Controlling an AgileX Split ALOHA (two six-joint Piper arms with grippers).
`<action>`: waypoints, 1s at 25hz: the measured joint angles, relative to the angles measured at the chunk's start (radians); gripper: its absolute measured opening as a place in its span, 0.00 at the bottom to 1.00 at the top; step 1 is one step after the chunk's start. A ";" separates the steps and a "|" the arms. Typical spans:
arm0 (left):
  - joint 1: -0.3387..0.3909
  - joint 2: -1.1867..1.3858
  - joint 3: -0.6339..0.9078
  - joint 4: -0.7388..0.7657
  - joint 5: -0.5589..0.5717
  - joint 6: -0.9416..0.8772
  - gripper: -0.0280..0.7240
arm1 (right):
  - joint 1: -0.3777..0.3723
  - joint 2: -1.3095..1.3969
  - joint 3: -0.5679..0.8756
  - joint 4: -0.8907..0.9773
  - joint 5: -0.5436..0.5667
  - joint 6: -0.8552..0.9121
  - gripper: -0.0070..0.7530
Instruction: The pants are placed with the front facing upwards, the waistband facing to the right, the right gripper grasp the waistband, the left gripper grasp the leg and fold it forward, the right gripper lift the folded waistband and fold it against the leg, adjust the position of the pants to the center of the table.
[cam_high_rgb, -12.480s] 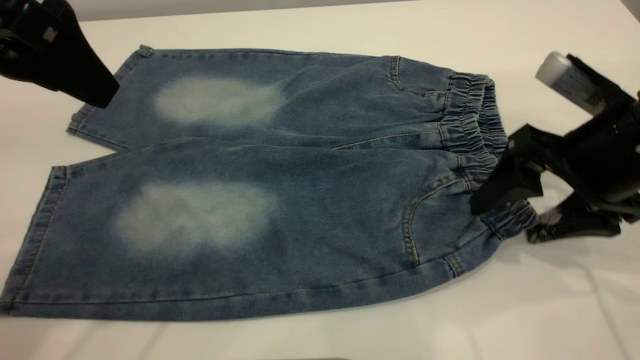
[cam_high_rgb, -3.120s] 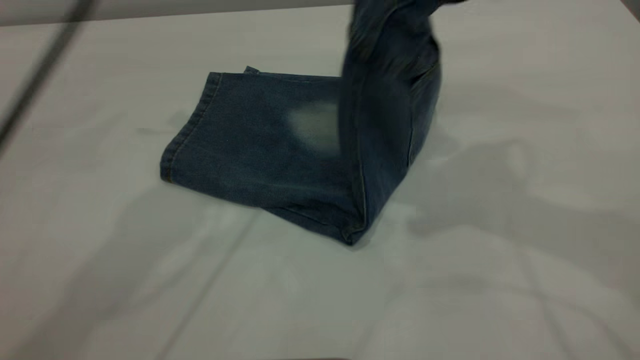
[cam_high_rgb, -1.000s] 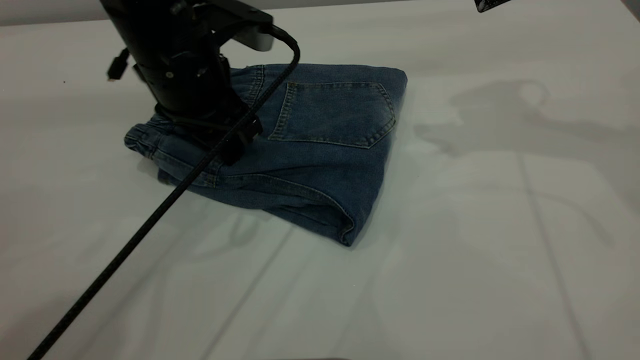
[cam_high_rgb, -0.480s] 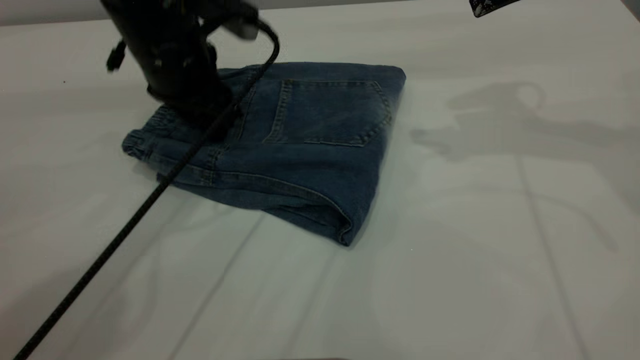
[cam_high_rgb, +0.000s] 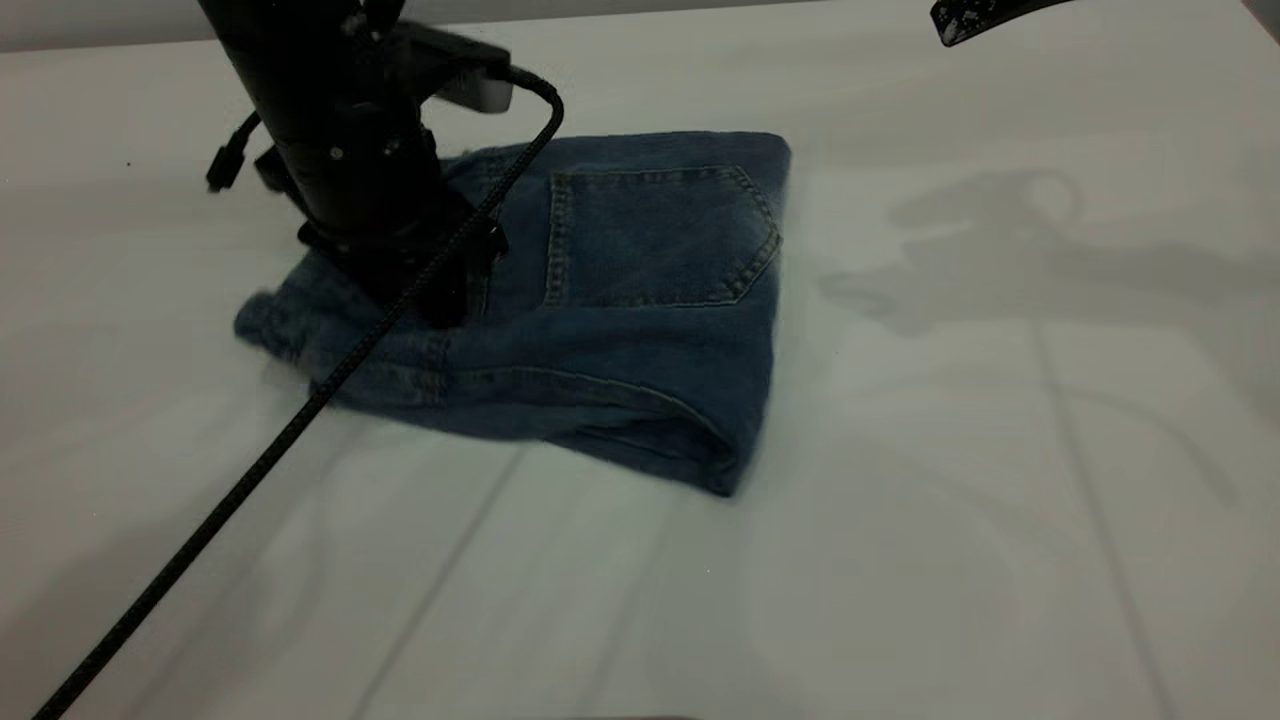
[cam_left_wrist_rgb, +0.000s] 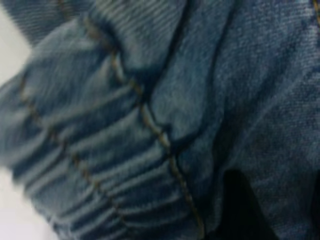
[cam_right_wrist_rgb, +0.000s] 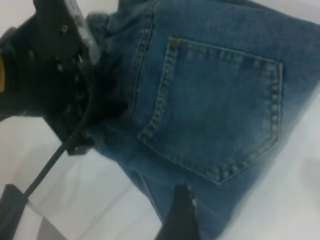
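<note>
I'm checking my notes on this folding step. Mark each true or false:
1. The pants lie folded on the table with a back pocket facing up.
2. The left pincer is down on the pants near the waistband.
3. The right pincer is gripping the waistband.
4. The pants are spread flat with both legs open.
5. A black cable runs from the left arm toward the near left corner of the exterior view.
1. True. The pants are a folded bundle on the table, back pocket up.
2. True. The left pincer presses there, beside the waistband.
3. False. The right pincer is raised at the far right edge, clear of the pants.
4. False. They are folded over.
5. True. The cable crosses the table diagonally.
</note>
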 joint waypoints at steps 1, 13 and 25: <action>0.000 0.000 0.000 -0.023 0.025 -0.001 0.46 | 0.000 0.000 0.000 0.000 0.003 0.000 0.77; -0.035 -0.061 0.011 -0.143 0.124 -0.050 0.46 | 0.000 -0.003 0.000 -0.001 0.014 0.000 0.77; -0.036 -0.706 0.018 -0.061 0.328 0.031 0.46 | 0.000 -0.380 0.000 -0.246 0.306 0.210 0.77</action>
